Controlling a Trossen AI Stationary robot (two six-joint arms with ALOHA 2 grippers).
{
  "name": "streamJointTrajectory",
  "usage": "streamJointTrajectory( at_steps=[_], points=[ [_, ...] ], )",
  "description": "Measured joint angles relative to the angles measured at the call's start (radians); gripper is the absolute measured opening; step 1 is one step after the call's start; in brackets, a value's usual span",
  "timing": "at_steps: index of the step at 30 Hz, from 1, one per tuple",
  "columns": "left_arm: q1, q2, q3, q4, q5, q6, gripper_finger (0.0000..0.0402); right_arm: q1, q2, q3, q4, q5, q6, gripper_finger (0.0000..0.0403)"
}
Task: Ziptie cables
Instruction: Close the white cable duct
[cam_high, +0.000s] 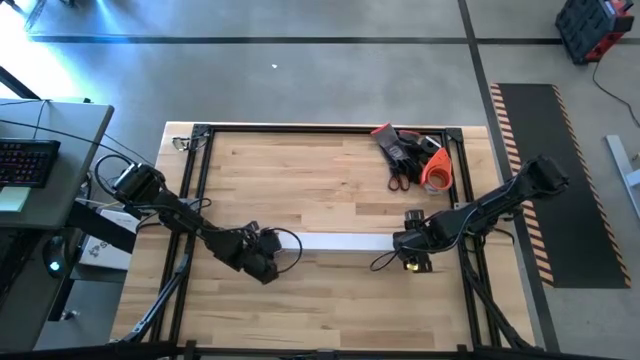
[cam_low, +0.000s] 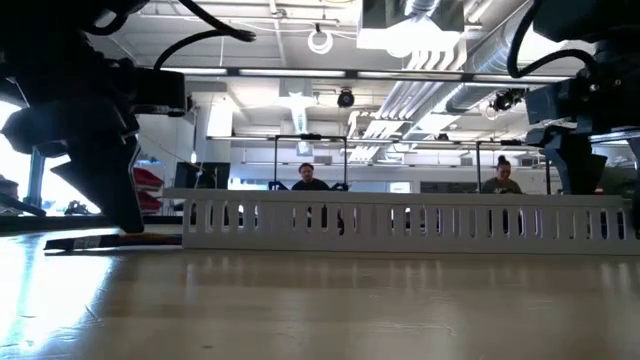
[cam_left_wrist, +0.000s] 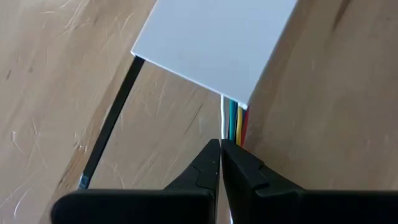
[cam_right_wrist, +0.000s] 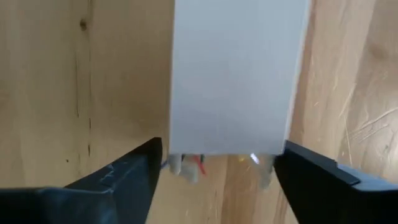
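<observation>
Left wrist view: left gripper (cam_left_wrist: 221, 144) jaws pressed together, pinching the cables (cam_left_wrist: 235, 118) at the white channel's (cam_left_wrist: 214, 43) end, mid-surface. Right gripper (cam_right_wrist: 217, 163) jaws spread, straddling the opposite end. Keep cables bunched and taut.

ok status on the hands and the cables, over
Left hand shut on cables at white channel's left end. Right hand open, straddling channel's right end. Black ziptie lying loose alongside.
</observation>
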Motion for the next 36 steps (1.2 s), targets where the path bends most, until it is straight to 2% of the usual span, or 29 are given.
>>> streamJointTrajectory(
  at_steps=[4,8,14,24,29,33,36],
  points=[
    [-0.006,0.000,0.000,-0.005,0.002,-0.001,0.0000,0.001,0.000,-0.016,-0.008,-0.034,0.024,0.0314],
    [-0.008,0.000,0.000,-0.005,0.002,-0.001,0.0000,0.000,0.000,-0.022,0.000,-0.036,0.029,0.0318],
    [-0.009,0.000,0.000,0.009,-0.010,0.000,0.0000,0.000,0.000,-0.022,0.041,-0.037,0.023,0.0297],
    [-0.009,0.000,-0.001,0.008,-0.011,-0.004,0.0000,0.000,-0.001,-0.022,0.036,-0.058,0.021,0.0233],
    [-0.009,0.000,-0.002,0.013,-0.018,-0.007,0.0000,0.000,-0.001,-0.022,0.036,-0.058,0.021,0.0222],
    [0.010,0.000,-0.003,0.130,-0.030,0.071,0.0000,0.000,-0.001,-0.022,0.052,-0.062,0.001,0.0221],
    [0.033,0.001,-0.006,0.213,0.007,0.153,0.0000,0.001,-0.002,-0.025,0.041,-0.072,-0.006,0.0221]
  ],
)
